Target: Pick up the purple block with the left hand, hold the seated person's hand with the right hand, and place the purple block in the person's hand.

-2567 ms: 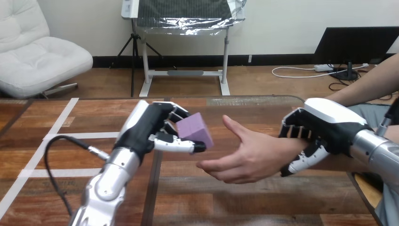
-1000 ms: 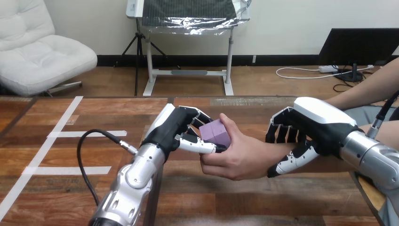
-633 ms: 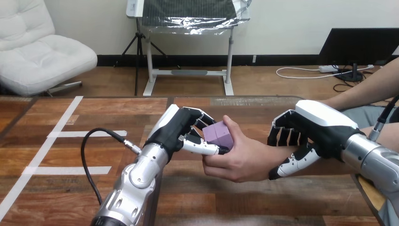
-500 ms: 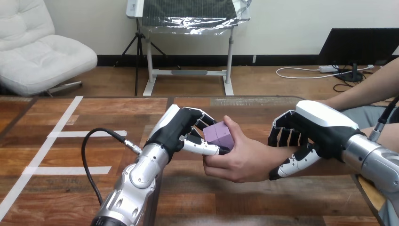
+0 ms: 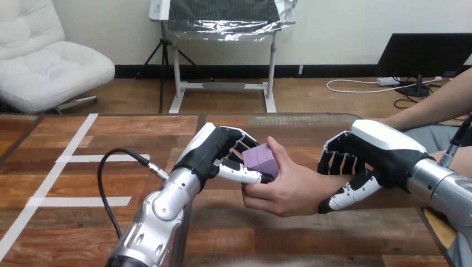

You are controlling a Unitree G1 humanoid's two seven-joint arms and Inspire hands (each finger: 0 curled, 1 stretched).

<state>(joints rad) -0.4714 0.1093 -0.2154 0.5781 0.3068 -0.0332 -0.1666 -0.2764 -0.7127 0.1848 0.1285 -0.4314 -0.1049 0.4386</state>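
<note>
Left robot hand (image 5: pixel 218 157) pinches purple block (image 5: pixel 261 160) between fingers and thumb, above the surface (image 5: pixel 83 139). Block rests against the person's hand (image 5: pixel 289 189), which curls round it. Right robot hand (image 5: pixel 372 158) wraps the person's wrist (image 5: pixel 334 186), apparently in contact.

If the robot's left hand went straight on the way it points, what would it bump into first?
Probably the person's hand: the left hand points straight at it, with the purple block between them.

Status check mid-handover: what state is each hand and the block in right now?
left hand: shut on the purple block.
purple block: held by left hand, person's hand also round it.
person's hand: curled round the block.
right hand: shut on the person's wrist.
</note>
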